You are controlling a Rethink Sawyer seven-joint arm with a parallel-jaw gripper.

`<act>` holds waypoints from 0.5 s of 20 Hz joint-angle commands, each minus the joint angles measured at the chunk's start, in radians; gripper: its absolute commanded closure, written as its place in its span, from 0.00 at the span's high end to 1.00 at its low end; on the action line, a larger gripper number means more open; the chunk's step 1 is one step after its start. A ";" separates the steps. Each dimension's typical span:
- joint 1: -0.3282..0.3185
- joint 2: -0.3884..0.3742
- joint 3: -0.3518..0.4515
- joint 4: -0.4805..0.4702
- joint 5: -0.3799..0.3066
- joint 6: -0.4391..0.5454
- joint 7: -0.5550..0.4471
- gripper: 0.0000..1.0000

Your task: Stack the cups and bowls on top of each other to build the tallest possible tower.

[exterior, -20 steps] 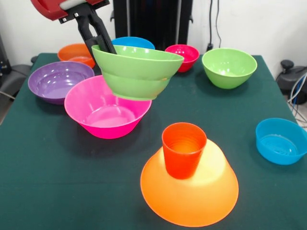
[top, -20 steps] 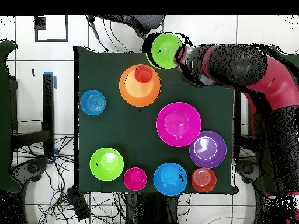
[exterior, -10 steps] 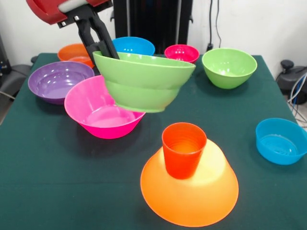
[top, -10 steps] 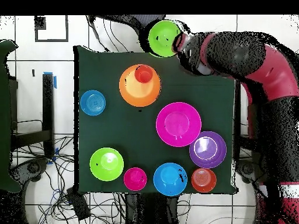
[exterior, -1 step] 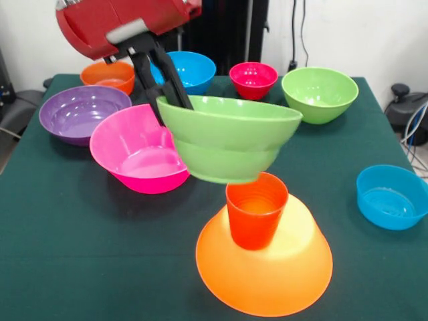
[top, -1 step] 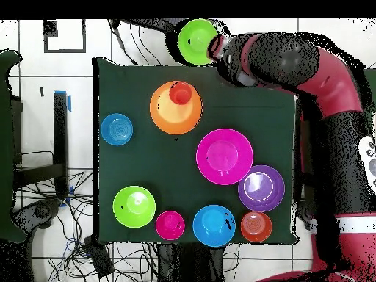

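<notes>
One green bowl [exterior, -1 step: 229,138] is hanging in the air, rim up and tilted, and the gripper [exterior, -1 step: 166,90] is pinching its rim on the left side in the front view, one finger inside the wall and one outside. Its base is sitting well clear of the orange-red cup [exterior, -1 step: 256,208], nearer the front camera, with a sliver of overlap in the front view. That cup is standing mouth up on the big orange bowl [exterior, -1 step: 267,267], which is lying rim down on the tabletop [exterior, -1 step: 80,254] as the tower's base. Behind the held bowl, the pink bowl [exterior, -1 step: 137,160] is resting upright, partly covered by it, with the purple bowl [exterior, -1 step: 80,114] just beside it. Along the far edge, the small orange bowl [exterior, -1 step: 108,73], a blue bowl [exterior, -1 step: 190,69], the small red bowl [exterior, -1 step: 254,79] and a second green bowl [exterior, -1 step: 319,93] are lining up. Another blue bowl [exterior, -1 step: 391,196] is sitting alone, well apart at the right. From overhead, the held bowl is showing at the tabletop's edge.
</notes>
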 commanded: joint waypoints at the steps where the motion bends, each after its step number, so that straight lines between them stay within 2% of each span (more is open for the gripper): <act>1: 0.039 0.050 -0.024 -0.018 -0.004 0.023 -0.020 0.00; 6: 0.035 0.031 -0.015 0.042 0.006 -0.029 0.005 0.00; 10: 0.048 0.041 -0.022 0.012 0.012 -0.030 0.029 0.00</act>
